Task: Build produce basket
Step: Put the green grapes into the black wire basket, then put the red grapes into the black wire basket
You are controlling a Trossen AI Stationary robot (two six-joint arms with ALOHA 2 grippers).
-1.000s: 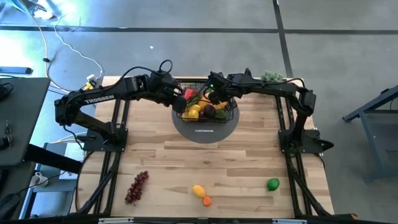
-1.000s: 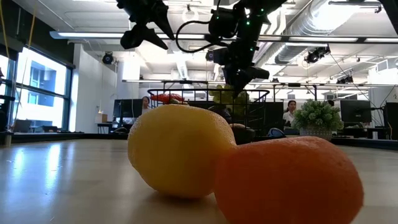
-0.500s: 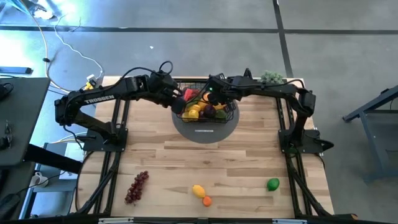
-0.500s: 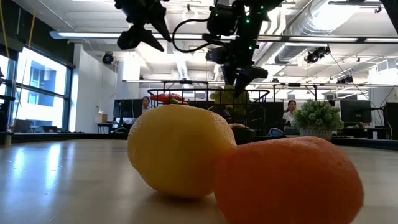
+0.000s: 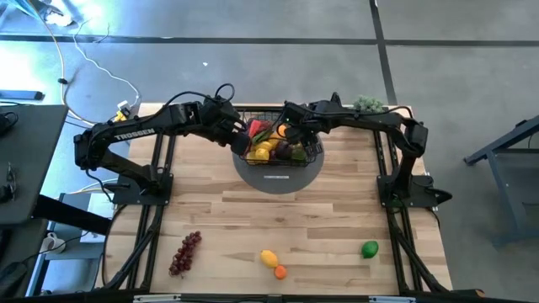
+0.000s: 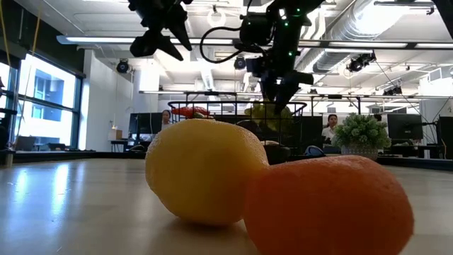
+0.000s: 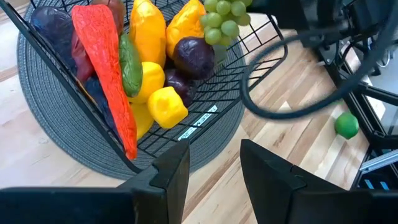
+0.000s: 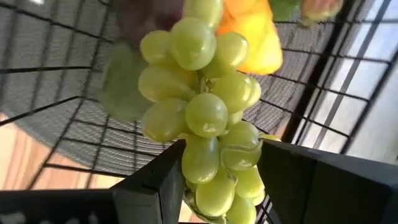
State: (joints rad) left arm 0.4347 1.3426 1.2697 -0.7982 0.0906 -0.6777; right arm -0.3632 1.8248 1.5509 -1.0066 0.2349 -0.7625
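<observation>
Two claws hover over the basket (image 5: 280, 150).
Right claw (image 8: 214, 180) pinches green grapes (image 8: 205, 118), seen only up close; left claw (image 7: 214, 168) spread; wooden counter (image 5: 320, 219).

The black wire basket (image 7: 261, 50) fills the upper left of the frame on a round grey mat (image 7: 62, 134), holding a red chili (image 7: 102, 56), yellow lemons (image 7: 166, 107) and a purple plum (image 7: 193, 56); green grapes (image 7: 222, 17) hang over them. A lime (image 7: 346, 125) lies at right.

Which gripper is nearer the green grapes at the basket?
Right. The right gripper has the green grapes between its fingers over the basket; the left gripper hovers by the basket's opposite end, apart from them.
</observation>
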